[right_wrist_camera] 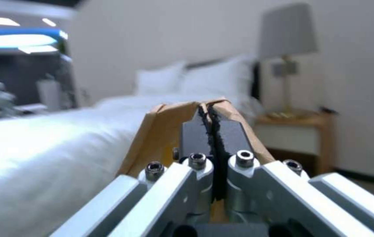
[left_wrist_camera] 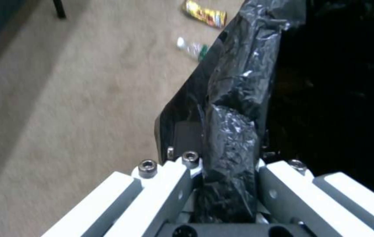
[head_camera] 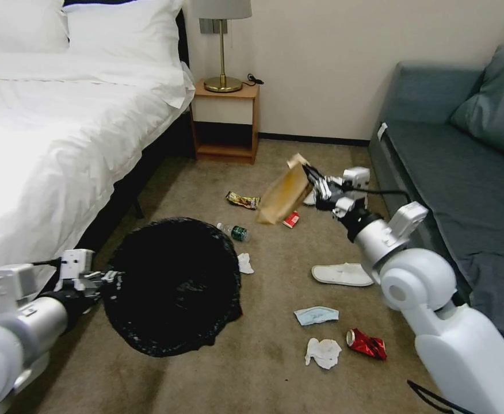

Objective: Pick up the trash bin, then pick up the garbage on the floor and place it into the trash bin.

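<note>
The trash bin point(head_camera: 174, 284), lined with a crinkly black bag, is tipped with its wide mouth toward me, low on the left. My left gripper point(head_camera: 111, 277) is shut on its rim point(left_wrist_camera: 231, 131), the plastic pinched between the fingers. My right gripper point(head_camera: 312, 175) is shut on the top edge of the tan paper bag point(head_camera: 283, 198) point(right_wrist_camera: 160, 138), which hangs tilted with its lower end well above the floor point(head_camera: 263, 379). Other garbage lies on the carpet: a gold wrapper point(head_camera: 242, 200), small bottle point(head_camera: 235, 231), red packet point(head_camera: 290, 219), tissues point(head_camera: 245, 263) point(head_camera: 323, 352), white slipper point(head_camera: 342, 274), blue mask point(head_camera: 316, 315), crushed red can point(head_camera: 367, 344).
A white bed point(head_camera: 62, 132) runs along the left. A wooden nightstand point(head_camera: 226, 121) with a brass lamp stands against the far wall. A grey-blue sofa point(head_camera: 453, 161) lines the right side, close behind my right arm.
</note>
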